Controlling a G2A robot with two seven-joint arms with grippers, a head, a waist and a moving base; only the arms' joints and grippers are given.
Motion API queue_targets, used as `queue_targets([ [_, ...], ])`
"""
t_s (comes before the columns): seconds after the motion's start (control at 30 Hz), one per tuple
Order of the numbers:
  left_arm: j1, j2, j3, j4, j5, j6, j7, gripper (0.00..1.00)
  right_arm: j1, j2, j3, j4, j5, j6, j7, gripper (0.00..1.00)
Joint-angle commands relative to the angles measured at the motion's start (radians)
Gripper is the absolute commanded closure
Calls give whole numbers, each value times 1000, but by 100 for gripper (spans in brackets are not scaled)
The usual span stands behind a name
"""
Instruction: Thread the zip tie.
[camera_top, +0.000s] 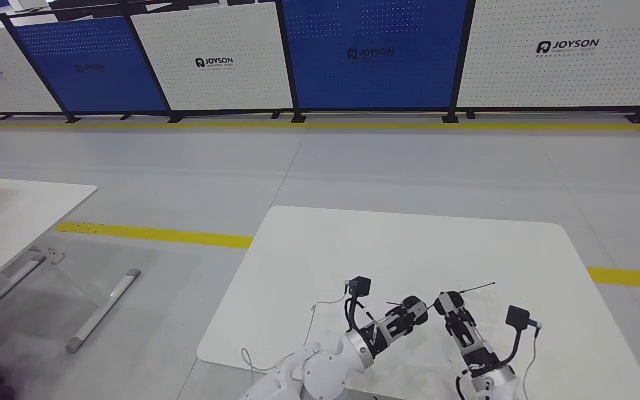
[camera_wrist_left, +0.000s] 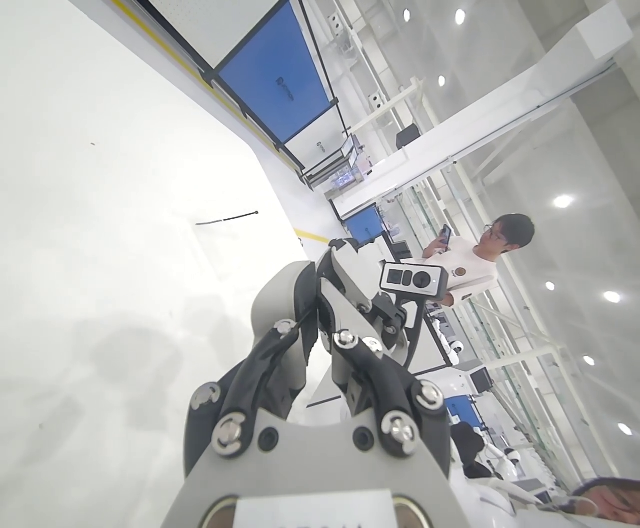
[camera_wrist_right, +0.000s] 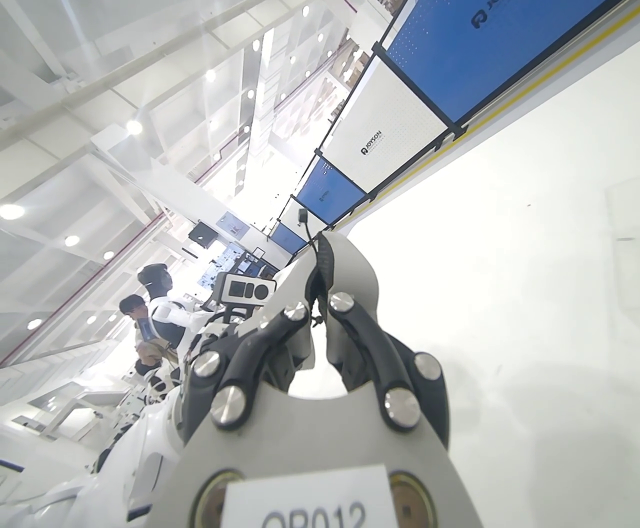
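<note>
Pressing the right hand (camera_wrist_right: 320, 260) together on the zip tie (camera_wrist_right: 310, 235), gripping the black strip just below its small square head, with the head poking out past the fingertips (camera_wrist_right: 347, 252) and a short bit of strip also showing nearer the wrist. Pressing the left hand (camera_wrist_left: 320, 280) together as well, pinching the thin black tail of the same tie at the edge of its dark pads (camera_wrist_left: 307, 300). Failing to make out any threading of tail through head. Holding both hands tip to tip, just beside each other, above the near part of the white bench (camera_top: 400, 250). Angling the two arms toward one another in the top view, left arm coming in from the left, right arm from the right. Spotting a second zip tie (camera_wrist_left: 227, 218) lying flat on the bench near the right hand, black, thin, slightly curved, apart from both hands in the left wrist view. Spotting grey floor (camera_top: 420, 160) around the bench, a yellow line (camera_top: 150, 234) running across it, a row of blue and white panels (camera_top: 370, 50) standing at the back, and the corner of another white table (camera_top: 30, 205) off to the left.
</note>
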Motion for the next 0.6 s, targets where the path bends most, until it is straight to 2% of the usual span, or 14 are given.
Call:
queue_targets([
  [0.0, 0, -1, 0, 0, 0, 0, 2, 100, 0, 1, 0, 0, 2, 0, -2, 100],
  [0.13, 0, -1, 0, -2, -4, -7, 1, 100, 0, 3, 1, 2, 2, 0, -3, 100],
  [0.23, -2, -2, 3, -1, 4, 10, -7, 98, 3, 5, 0, 6, -9, 0, -5, 100],
  [0.27, -3, -2, 3, -1, 6, 17, -6, 80, 3, 5, -1, 7, -12, 0, -7, 100],
  [0.3, -4, -3, 4, -2, 7, 22, -5, 57, 4, 5, -2, 7, -14, 0, -10, 100],
  [0.37, -2, -3, 4, -5, 10, 27, 2, 36, 4, 5, -3, 8, -18, 0, -18, 100],
  [0.47, 0, -3, 2, -7, 18, 31, 12, 36, 3, 6, -3, 9, -30, 0, -35, 100],
  [0.57, 2, -4, 1, -7, 24, 35, 19, 50, 1, 6, -3, 13, -48, 0, -59, 100],
])
